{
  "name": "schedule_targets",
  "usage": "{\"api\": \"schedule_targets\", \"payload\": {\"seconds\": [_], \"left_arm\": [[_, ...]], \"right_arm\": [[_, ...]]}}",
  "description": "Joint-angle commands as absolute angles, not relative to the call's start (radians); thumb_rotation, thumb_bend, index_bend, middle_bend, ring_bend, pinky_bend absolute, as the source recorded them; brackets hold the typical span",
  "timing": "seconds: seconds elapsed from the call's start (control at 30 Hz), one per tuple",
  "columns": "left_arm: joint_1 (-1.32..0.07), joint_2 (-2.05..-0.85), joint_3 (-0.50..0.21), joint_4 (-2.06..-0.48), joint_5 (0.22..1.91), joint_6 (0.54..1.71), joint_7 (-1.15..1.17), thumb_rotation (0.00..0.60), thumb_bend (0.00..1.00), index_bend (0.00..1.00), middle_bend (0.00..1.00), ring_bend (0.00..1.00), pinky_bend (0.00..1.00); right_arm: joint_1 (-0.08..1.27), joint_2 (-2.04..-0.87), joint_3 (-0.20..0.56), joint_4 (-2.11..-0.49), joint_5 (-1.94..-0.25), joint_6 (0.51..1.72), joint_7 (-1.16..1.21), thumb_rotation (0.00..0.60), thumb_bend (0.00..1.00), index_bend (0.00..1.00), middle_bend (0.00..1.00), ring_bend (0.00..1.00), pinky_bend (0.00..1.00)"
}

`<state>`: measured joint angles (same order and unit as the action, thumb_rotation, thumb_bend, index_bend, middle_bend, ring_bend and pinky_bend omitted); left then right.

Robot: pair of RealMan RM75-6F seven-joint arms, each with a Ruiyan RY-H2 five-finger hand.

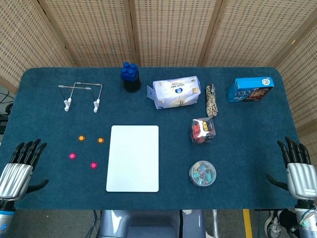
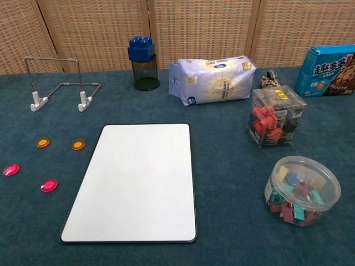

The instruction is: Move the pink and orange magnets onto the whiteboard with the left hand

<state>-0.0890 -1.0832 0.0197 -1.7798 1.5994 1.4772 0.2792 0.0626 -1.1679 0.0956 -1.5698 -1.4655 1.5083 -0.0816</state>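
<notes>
Left hand (image 1: 20,166): nearest the camera, at the table's (image 1: 247,163) front-left corner, fingers spread and pointing toward the far edge, holding nothing.

Pink magnets, two: one (image 1: 72,155) up and to the right of that hand, the other (image 1: 93,165) further right, close to the whiteboard's left edge. Both are round discs lying flat, so we note no long axis or facing.

Orange magnets, two: (image 1: 81,138) and (image 1: 100,140), just beyond the pink pair toward the far edge.

Whiteboard (image 1: 133,157): bare, flat, long axis running front to back, right of all four magnets.

Right hand (image 1: 298,166): front-right corner, open and empty, well apart from the magnets.

We judge the left hand far the nearer; its reach runs rightward and slightly forward.
</notes>
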Motion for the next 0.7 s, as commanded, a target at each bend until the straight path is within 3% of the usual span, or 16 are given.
{"api": "schedule_targets", "payload": {"seconds": [0.03,0.23,0.4,0.7], "left_arm": [[-0.09,-1.098,0.022,-1.756,1.622,1.488,0.267,0.6,0.0,0.0,0.0,0.0,0.0],[-0.116,-1.116,0.022,-1.725,1.612,1.437,0.245,0.6,0.0,0.0,0.0,0.0,0.0],[-0.202,-1.14,-0.004,-1.724,1.524,1.265,0.222,0.6,0.02,0.02,0.0,0.0,0.0],[-0.308,-1.23,-0.041,-1.72,1.365,1.086,0.355,0.6,0.22,0.39,0.0,0.0,0.0]], "right_arm": [[0.062,-1.165,0.095,-1.575,-1.463,1.507,-0.087,0.6,0.16,0.0,0.0,0.0,0.0],[0.062,-1.165,0.093,-1.58,-1.471,1.511,-0.084,0.6,0.16,0.0,0.0,0.0,0.0],[0.065,-1.156,0.09,-1.581,-1.463,1.492,-0.061,0.6,0.16,0.0,0.0,0.0,0.0],[0.071,-1.137,0.087,-1.596,-1.454,1.463,-0.009,0.6,0.16,0.0,0.0,0.0,0.0]]}}
